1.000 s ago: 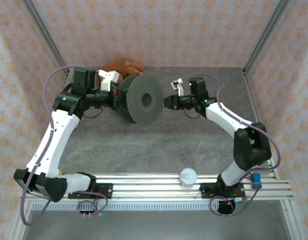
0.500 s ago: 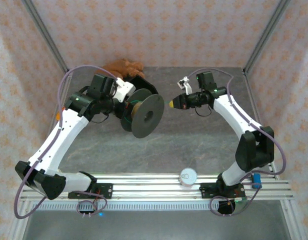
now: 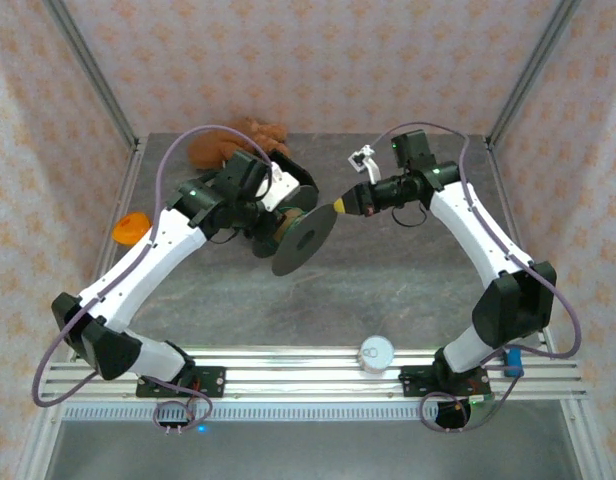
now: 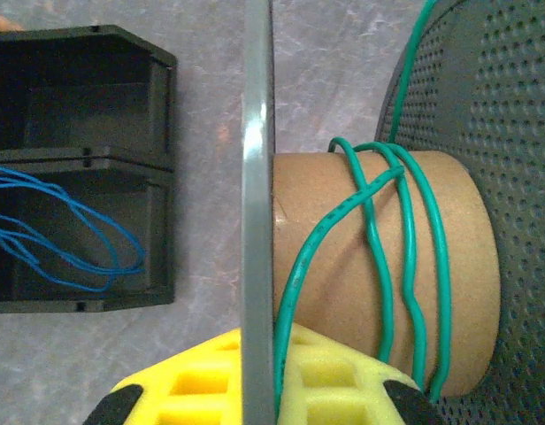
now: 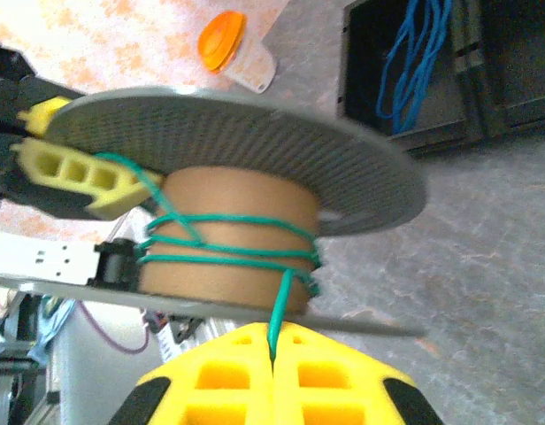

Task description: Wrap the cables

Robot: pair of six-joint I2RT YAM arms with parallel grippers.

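Observation:
A grey spool (image 3: 304, 240) with a brown core (image 4: 343, 292) hangs tilted above mid-table. My left gripper (image 4: 264, 354) is shut on the rim of one grey flange (image 4: 257, 177), its yellow fingers on either side of it. The green cable (image 4: 405, 266) is wound in a few loose turns round the core (image 5: 228, 204). One strand of the green cable (image 5: 281, 310) runs down into my right gripper (image 5: 272, 341), which is shut on it just right of the spool (image 3: 338, 207). The blue cable (image 4: 60, 239) lies coiled in a black box (image 4: 78, 88), also in the right wrist view (image 5: 412, 62).
The black box (image 5: 485, 97) stands at the back of the table behind the spool. An orange-lidded cup (image 3: 131, 228) lies at the left edge, a brown soft thing (image 3: 258, 132) at the back wall. A white round object (image 3: 376, 351) sits on the front rail.
The left arm has swung slightly right and turned the spool. The right gripper stays at the spool, still holding the green strand. The orange cup has come into view.

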